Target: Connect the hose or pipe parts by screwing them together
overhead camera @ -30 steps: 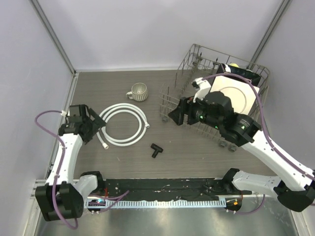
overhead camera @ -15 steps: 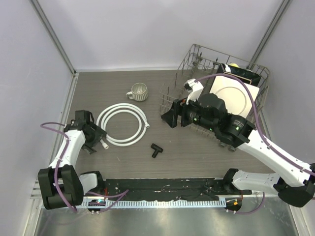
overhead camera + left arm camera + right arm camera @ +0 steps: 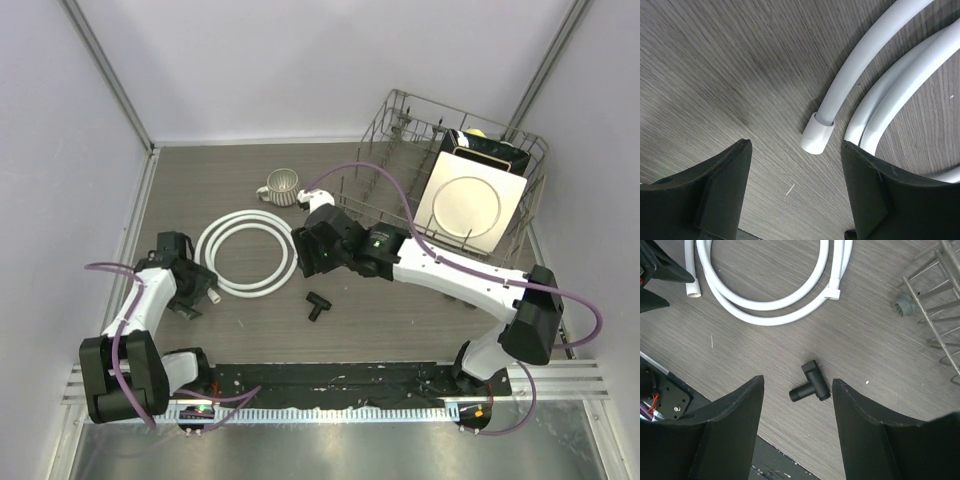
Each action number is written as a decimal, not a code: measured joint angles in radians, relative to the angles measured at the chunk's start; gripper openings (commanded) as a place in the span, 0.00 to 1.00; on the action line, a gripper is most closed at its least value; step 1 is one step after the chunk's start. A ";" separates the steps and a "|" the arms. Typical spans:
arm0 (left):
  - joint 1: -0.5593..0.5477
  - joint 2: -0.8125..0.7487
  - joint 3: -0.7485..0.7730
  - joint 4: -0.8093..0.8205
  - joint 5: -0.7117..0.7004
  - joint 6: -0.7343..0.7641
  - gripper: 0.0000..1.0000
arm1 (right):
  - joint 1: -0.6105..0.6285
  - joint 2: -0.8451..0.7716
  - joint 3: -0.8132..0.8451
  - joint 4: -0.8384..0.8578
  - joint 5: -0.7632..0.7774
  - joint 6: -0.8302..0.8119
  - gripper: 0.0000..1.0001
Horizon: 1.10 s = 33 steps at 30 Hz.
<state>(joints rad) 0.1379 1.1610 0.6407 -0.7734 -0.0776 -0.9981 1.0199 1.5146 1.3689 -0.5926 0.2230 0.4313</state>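
**Table** (image 3: 420,310): the wood-grain top looks smooth. I judge that loose parts will slide if nudged sideways.

**Dish rack** (image 3: 400,100), far right: the right arm's purple cable (image 3: 385,185) arcs close by the rack's left wires. Risk: the cable snags if the arm swings right.

**Hose** (image 3: 248,215), left of centre: coiled in loops and lying flat on the table.
- Lifting one end may drag the whole coil.
- Its spring could twist the nut off-axis and cross-thread the joint.
- The coil could also sweep into the mug (image 3: 282,186) just far of it.

**Right gripper** (image 3: 797,381): jaws apart and empty, hanging above the black T fitting (image 3: 811,385). The fitting lies alone, near of the coil, and sits skewed to the jaw line. Risk: the jaws pinch one branch and the piece pivots or squirts out.

**Left gripper** (image 3: 795,145): jaws apart and empty, straddling the hose end nut (image 3: 817,139) at the coil's near-left without touching it. The nut sits off-centre toward the right finger, and the coil tubes lie just beside that finger. Risk: closing catches a loop along with the nut, or shoves the nut before gripping.
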 measured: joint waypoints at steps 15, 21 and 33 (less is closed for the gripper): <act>0.001 0.101 -0.015 0.082 -0.001 -0.025 0.71 | 0.017 -0.082 -0.050 0.077 -0.008 0.024 0.62; 0.002 0.111 -0.010 0.081 0.000 -0.024 0.65 | 0.023 -0.085 -0.076 0.086 -0.016 0.019 0.63; -0.016 0.033 -0.010 0.106 0.024 0.048 0.80 | 0.075 -0.087 -0.119 0.103 0.011 0.016 0.62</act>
<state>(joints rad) 0.1223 1.1938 0.6304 -0.6670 -0.0540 -0.9501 1.0946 1.4273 1.2503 -0.4896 0.2340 0.4473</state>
